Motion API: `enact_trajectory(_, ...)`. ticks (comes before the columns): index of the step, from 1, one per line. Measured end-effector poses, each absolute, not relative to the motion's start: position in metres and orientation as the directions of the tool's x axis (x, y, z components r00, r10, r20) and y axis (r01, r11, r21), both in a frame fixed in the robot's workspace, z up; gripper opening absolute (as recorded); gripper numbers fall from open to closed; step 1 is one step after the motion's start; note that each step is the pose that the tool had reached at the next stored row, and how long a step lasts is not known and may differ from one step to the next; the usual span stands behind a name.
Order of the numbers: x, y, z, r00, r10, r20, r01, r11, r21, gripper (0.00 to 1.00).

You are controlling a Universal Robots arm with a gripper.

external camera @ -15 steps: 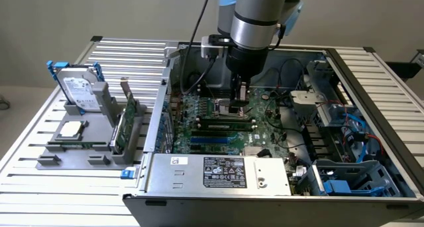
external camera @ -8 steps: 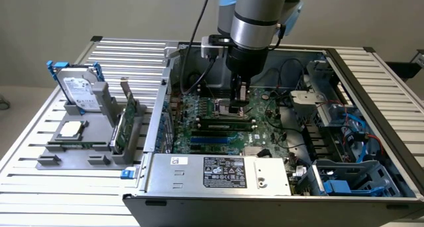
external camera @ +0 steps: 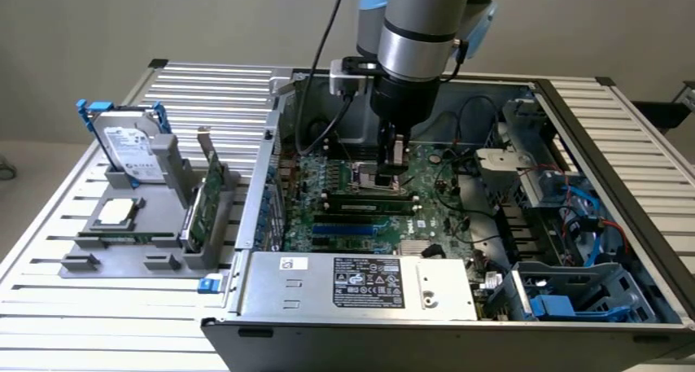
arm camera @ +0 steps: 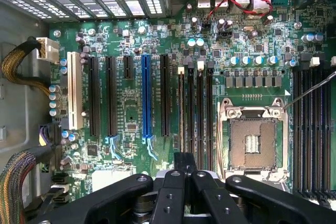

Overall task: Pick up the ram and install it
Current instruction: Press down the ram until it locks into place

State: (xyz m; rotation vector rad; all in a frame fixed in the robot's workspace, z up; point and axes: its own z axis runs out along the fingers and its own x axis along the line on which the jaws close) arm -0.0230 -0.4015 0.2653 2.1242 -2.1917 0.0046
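Hard drive (external camera: 127, 148), processor chip (external camera: 117, 213) on holder (external camera: 130, 242).

The arm comes straight down from above — wrist vertical — with the gripper (external camera: 395, 155) low at its end (its black fingers (arm camera: 185, 169) drawn close together, pointing downward).

hand (external camera: 395, 162) over motherboard (external camera: 369, 217) inside case (external camera: 608, 144), hard drive (external camera: 128, 148) outside

— How much room does the gripper (external camera: 395, 162) have inside the case (external camera: 456, 311)?
— The top is open. It hangs low over the motherboard (arm camera: 131, 103), beside the empty CPU socket (arm camera: 253, 142).
— Obstacles?
— The power supply (external camera: 364, 281) in front, the drive cage (external camera: 575, 291) and cables (external camera: 592, 217) toward the exterior view's right.
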Motion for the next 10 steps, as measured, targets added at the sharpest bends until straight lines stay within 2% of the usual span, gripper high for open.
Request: enact_trajectory(10,-0.0230,-0.4015,0.2649,-0.197,-0.978,0.066,-0.978,0.201,0.060,0.11)
